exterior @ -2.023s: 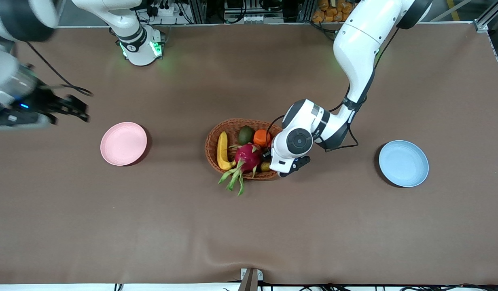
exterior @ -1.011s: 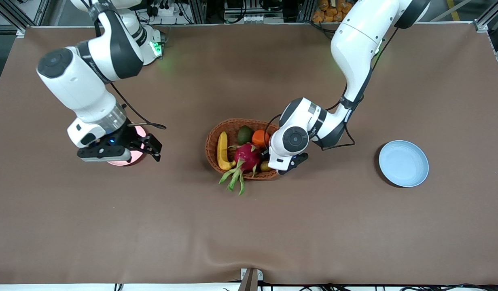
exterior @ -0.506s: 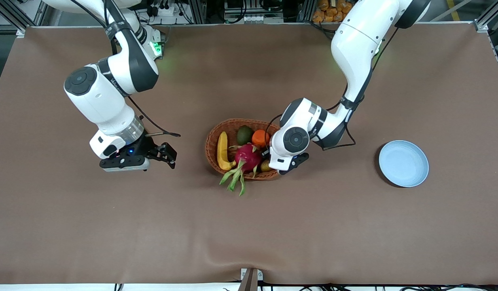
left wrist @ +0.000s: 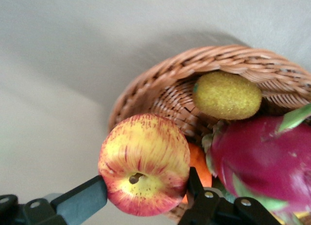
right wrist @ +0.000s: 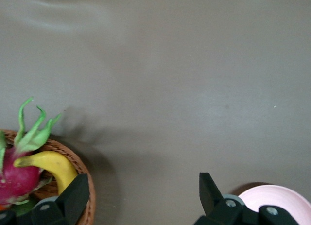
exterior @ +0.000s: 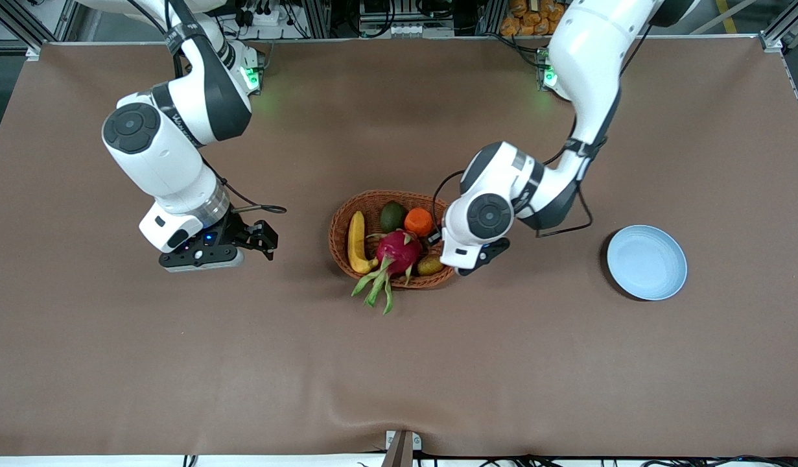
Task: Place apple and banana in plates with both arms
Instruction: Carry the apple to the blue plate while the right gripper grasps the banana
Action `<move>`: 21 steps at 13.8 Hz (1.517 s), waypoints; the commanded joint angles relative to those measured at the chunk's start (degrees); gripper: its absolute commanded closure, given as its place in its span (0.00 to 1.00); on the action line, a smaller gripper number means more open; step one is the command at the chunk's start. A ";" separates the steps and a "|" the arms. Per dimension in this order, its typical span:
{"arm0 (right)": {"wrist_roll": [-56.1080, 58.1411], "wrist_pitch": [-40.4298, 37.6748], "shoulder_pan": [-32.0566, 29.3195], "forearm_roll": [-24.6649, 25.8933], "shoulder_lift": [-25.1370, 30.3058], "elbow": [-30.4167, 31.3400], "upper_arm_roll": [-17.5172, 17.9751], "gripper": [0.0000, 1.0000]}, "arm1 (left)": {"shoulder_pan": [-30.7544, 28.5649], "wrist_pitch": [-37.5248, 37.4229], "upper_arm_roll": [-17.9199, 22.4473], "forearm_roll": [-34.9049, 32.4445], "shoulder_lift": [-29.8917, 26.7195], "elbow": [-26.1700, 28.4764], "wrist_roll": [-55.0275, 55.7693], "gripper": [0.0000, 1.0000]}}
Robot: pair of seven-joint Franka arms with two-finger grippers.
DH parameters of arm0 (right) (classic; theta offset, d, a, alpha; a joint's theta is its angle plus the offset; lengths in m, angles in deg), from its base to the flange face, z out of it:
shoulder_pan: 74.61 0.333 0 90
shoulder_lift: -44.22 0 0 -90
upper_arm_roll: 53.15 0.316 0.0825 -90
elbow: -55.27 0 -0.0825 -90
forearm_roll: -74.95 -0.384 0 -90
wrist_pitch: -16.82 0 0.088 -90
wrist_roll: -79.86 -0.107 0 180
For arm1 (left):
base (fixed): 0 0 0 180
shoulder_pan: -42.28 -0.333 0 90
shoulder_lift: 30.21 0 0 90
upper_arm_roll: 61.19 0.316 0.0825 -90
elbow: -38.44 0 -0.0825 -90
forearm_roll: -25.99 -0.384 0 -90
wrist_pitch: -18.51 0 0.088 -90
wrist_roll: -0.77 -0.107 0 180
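apple (left wrist: 144, 164) | gripped by left hand (left wrist: 146, 198) | pink plate (right wrist: 277, 198) mostly hidden

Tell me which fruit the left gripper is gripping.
The small red-and-yellow apple, pinched in the left gripper above the brown wicker basket; the other fruits lie loose inside.

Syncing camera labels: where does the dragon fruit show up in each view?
Front view: dragon fruit in the wicker basket, beside the banana.
Left wrist view: magenta mass beside the held apple.
Right wrist view: at the edge.
Shared landmark: the basket.
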 commanded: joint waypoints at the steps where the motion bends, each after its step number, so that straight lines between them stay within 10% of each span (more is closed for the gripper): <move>1: 2.18 1.23 1.20 2.27 -1.04 -0.66 -0.02 0.00 | -3.01 -5.75 0.23 0.06 -5.08 0.20 -2.12 0.95; 7: 10.77 17.31 4.45 2.54 -6.66 -0.66 -0.02 0.01 | -10.57 -10.25 -0.03 -14.15 -9.75 2.48 -12.58 0.89; 14: 20.20 24.79 9.55 2.45 -12.29 -0.75 0.06 0.09 | -27.18 -9.29 -0.39 -14.79 -10.98 5.03 -43.15 0.85; 21: 22.75 25.41 12.10 2.71 -16.77 1.54 1.47 0.26 | -38.87 9.15 -0.39 -14.88 -16.08 23.22 -63.20 0.85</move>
